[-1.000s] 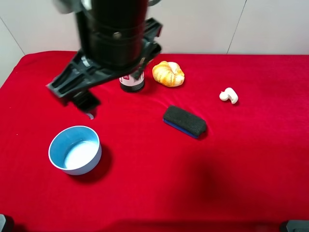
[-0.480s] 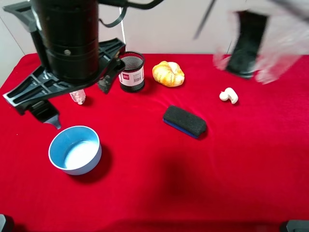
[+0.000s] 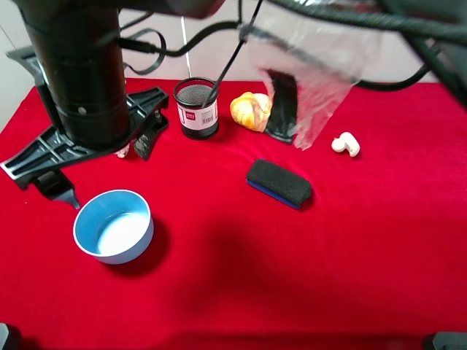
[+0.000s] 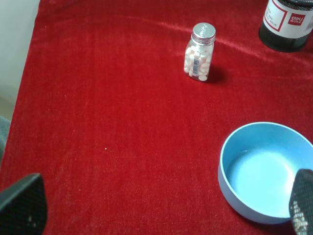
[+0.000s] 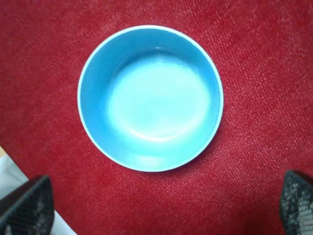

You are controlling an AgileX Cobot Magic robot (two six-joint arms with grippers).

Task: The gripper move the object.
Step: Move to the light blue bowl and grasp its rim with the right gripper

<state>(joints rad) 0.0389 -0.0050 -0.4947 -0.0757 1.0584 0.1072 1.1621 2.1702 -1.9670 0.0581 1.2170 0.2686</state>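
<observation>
The object, a round light-blue bowl [image 3: 113, 226], sits upright and empty on the red cloth at the front left. My right gripper [image 3: 102, 166], a large black hand reaching across from the right, hangs high above and just behind the bowl. In the right wrist view the bowl [image 5: 150, 98] lies straight below, and the gripper [image 5: 161, 205] is open with its fingertips [image 5: 24, 208] far apart and clear of it. In the left wrist view the left gripper [image 4: 161, 203] is open, empty, and well away from the bowl [image 4: 266, 171]. The left gripper does not show in the high view.
A black mesh cup [image 3: 197, 109] stands behind the bowl, with a small pill bottle [image 4: 199, 51] to its left. A bread roll [image 3: 248, 111], a black sponge block [image 3: 279, 182] and a small white piece [image 3: 346, 144] lie further right. The plastic-wrapped arm [image 3: 306, 65] spans the back.
My right gripper has swung from the back centre to the left, ending over the bowl. The plastic-wrapped arm followed it leftwards. The bowl has not moved.
</observation>
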